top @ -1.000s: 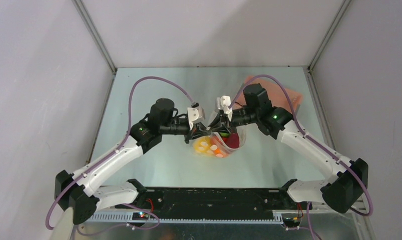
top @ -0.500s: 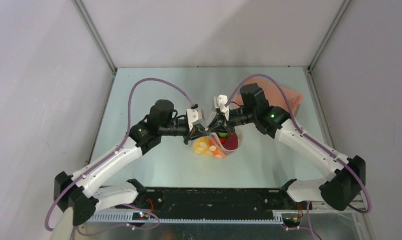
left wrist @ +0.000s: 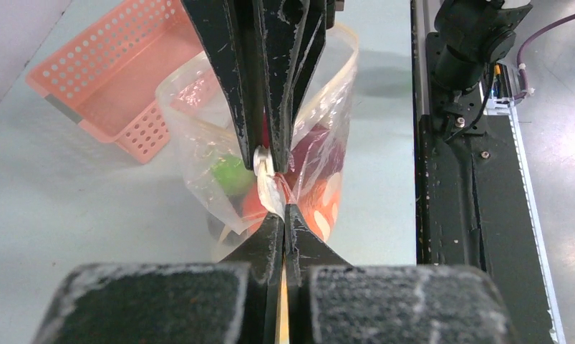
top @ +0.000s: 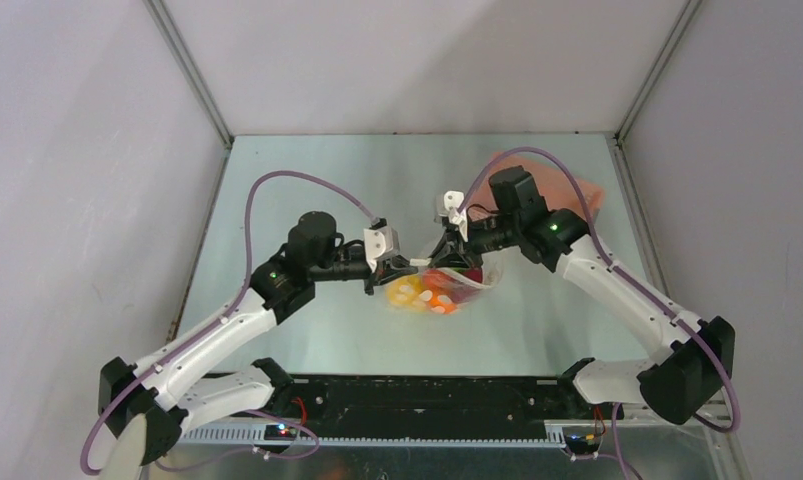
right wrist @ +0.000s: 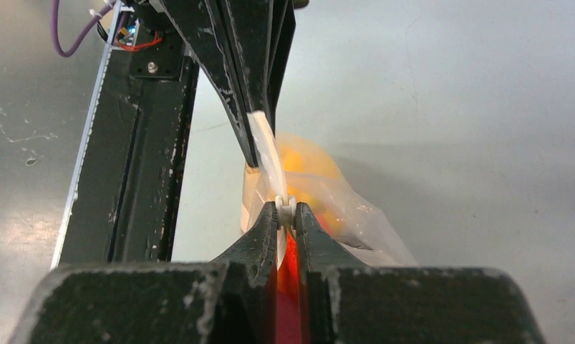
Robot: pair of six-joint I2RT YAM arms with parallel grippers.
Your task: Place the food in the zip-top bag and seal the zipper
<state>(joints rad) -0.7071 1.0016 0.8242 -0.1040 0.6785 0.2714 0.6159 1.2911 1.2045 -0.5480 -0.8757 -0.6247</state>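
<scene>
The clear dotted zip-top bag (top: 469,285) hangs between my two grippers above the table. It holds the food (top: 427,294): yellow, orange, green (left wrist: 230,174) and dark red (left wrist: 314,142) pieces. My left gripper (top: 413,266) is shut on the zipper strip (right wrist: 266,152), as the left wrist view (left wrist: 283,213) shows. My right gripper (top: 447,258) is shut on the same strip just beside it, pinching a white bead of the zipper (right wrist: 285,206). The two grippers' tips nearly touch. Part of the bag mouth (left wrist: 341,54) still bows open behind the right fingers (left wrist: 270,79).
The pink lattice basket (top: 581,192) lies at the back right, behind the right arm, and shows in the left wrist view (left wrist: 116,79). The black base rail (top: 427,392) runs along the near edge. Side walls close in the table.
The left arm has drawn back to the left and the right gripper has shifted slightly right. The bag has stayed about where it was and its mouth is pulled more into a line.
</scene>
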